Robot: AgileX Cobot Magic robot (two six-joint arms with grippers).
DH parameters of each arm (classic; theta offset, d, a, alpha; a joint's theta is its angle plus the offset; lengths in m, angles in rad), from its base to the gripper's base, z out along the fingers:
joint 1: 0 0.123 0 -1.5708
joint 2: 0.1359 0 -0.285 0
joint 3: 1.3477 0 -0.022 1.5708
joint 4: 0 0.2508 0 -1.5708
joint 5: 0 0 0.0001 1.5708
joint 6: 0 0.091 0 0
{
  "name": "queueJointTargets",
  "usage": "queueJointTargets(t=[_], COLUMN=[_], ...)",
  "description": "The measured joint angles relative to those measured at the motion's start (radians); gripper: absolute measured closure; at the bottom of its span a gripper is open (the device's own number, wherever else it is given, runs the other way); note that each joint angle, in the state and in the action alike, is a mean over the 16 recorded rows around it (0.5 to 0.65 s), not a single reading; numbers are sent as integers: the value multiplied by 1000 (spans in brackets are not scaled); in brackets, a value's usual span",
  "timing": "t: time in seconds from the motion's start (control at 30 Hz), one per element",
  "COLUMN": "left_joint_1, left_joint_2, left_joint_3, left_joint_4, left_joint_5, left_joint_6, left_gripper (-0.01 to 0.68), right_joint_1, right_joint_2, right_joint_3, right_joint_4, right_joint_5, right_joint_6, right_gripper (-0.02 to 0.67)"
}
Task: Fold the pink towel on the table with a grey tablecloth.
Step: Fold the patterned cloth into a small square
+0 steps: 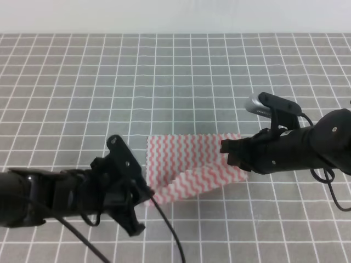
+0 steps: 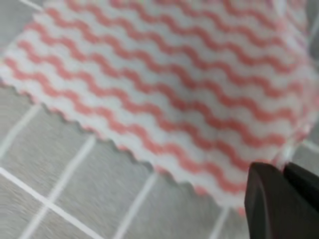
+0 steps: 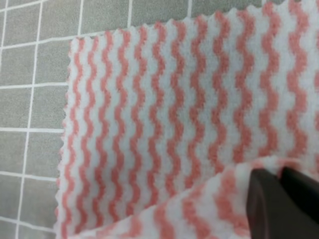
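Two grippers hold the towel (image 1: pixel 192 164) in the high view, near the middle of the surface (image 1: pixel 175 71), a little toward its near edge. The left gripper (image 1: pixel 147 193) has the near left corner, the right gripper (image 1: pixel 226 149) the right edge. The near half is lifted and slants over the far half, which lies flat on the grid. So the fold looks begun but not laid: the raised edge has yet to reach the far edge.

In the left wrist view, the towel's pinked edge hangs above the grey cloth, and the dark jaws at the lower right appear closed on its corner.

In the right wrist view, one layer lies flat while a second curls up over it into jaws clamped on it at the lower right
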Motion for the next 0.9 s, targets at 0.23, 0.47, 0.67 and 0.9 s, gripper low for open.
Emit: queueJointTargets(t=[0.23, 0.47, 0.67, 0.9], left_joint_1=[0, 0, 0, 0], left_joint_2=[1, 23, 65, 121], left_joint_3=[-44, -103, -155, -199], left_joint_4=[-2, -7, 2, 6], left_joint_5=[-38, -75, -95, -104], left_joint_6=[-38, -55, -69, -81], left_gripper=[675, 675, 675, 675], right_joint_1=[0, -2, -12, -25], right_joint_2=[1, 3, 13, 38], right_joint_3=[0, 0, -2, -14], right_joint_4=[0, 0, 2, 6], right_joint_5=[-10, -22, -28, -28], right_joint_6=[0, 1, 2, 3], right_gripper=[662, 662, 662, 662])
